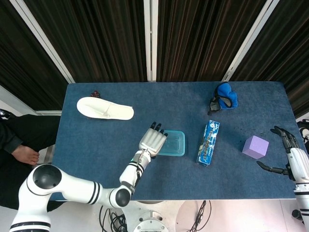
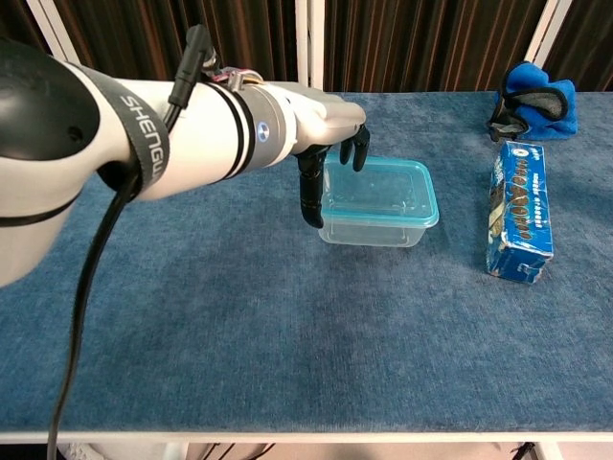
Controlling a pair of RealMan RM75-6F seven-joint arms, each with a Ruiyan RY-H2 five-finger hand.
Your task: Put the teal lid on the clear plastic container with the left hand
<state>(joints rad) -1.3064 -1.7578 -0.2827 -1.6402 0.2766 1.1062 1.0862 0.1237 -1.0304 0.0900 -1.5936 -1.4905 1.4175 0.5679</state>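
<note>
The teal lid [image 1: 172, 142] [image 2: 378, 191] sits on top of the clear plastic container [image 2: 374, 231] near the middle of the blue table. My left hand [image 1: 152, 140] [image 2: 327, 161] hovers at the container's left edge with fingers spread and pointing mostly forward, holding nothing. One dark finger hangs beside the container's left wall. My right hand [image 1: 285, 151] hovers at the table's far right edge, fingers apart and empty, beside the purple cube.
A blue snack box [image 1: 208, 142] [image 2: 520, 212] lies right of the container. A purple cube [image 1: 255, 146] sits further right. Blue goggles [image 1: 223, 97] [image 2: 533, 99] lie at the back right, a white shoe insole [image 1: 104, 108] at the back left.
</note>
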